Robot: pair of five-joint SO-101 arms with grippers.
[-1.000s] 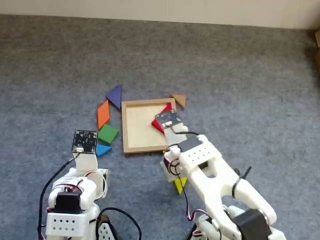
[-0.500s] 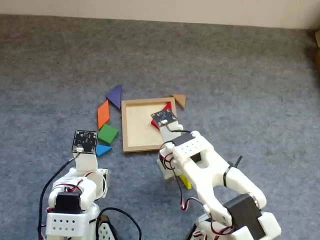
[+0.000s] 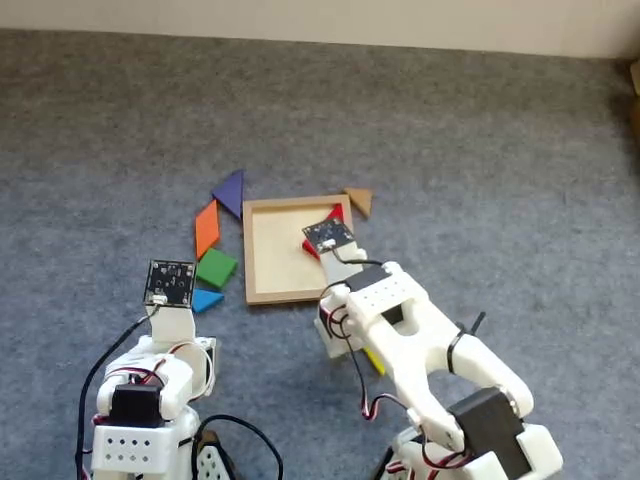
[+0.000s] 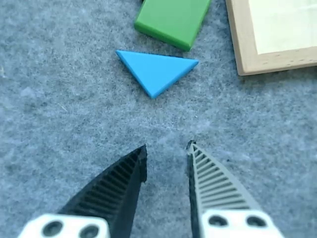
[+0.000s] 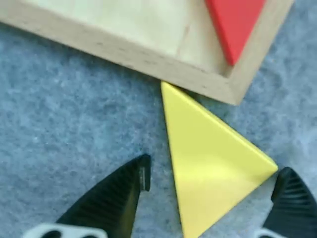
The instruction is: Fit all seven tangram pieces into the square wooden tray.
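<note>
Our right fingers (image 5: 119, 193) stood wide apart, one on either side of the yellow triangle (image 5: 208, 163), which lay on the grey worktop (image 5: 59, 124) at the tray's (image 5: 99, 42) 5 o'clock, its tip against the outer rim. Inside the tray we saw a red triangle (image 5: 235, 22). Our left fingers (image 4: 121, 186) were slightly apart above bare worktop near the blue triangle (image 4: 156, 69), at the tray's 8 o'clock, beside the green square (image 4: 173, 17).

both arms are white plastic with black servo blocks. the left arm (image 3: 160, 375) has a row of small holes at its base and a looping black cable; the right arm (image 3: 420, 340) carries thin red and black wires. a dark square circuit board (image 3: 170, 283) tops each wrist. the left gripper (image 4: 167, 148) pairs a black ribbed finger with a pale grey one.
</note>
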